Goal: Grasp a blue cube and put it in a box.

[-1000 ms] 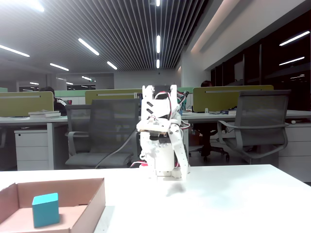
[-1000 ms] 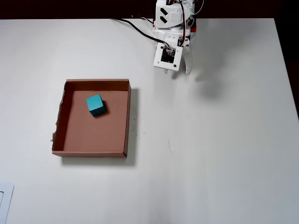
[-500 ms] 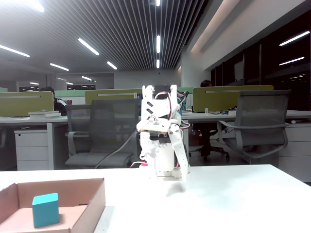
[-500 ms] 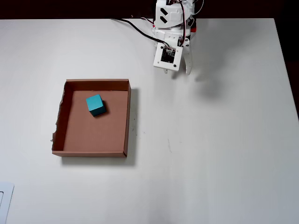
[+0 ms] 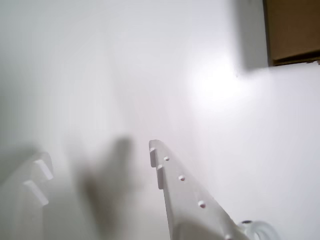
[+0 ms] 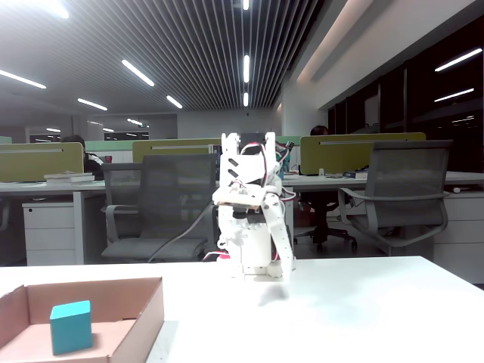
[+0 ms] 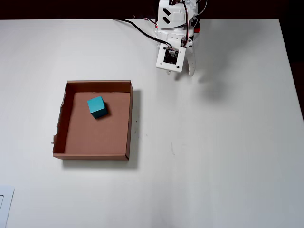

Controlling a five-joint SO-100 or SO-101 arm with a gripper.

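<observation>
The blue cube [image 7: 97, 106] rests inside the box [image 7: 129, 123], in its upper middle part in the overhead view; the fixed view has the blue cube [image 6: 71, 327] in the box [image 6: 148, 310] at the bottom left. My gripper [image 7: 185, 71] hangs folded near the arm's base at the table's far edge, well apart from the box. In the wrist view the gripper [image 5: 97, 155] is open over bare white table, nothing between its fingers [image 5: 172, 180], and a corner of the box [image 5: 292, 30] shows at the top right. The cube is not visible there.
The white table [image 7: 213, 142] stretches wide to the right of the box. Cables [image 7: 137, 26] run from the arm's base along the far edge. A pale flat object [image 7: 4, 204] peeks in at the overhead view's bottom left corner. Office chairs and desks stand behind the table.
</observation>
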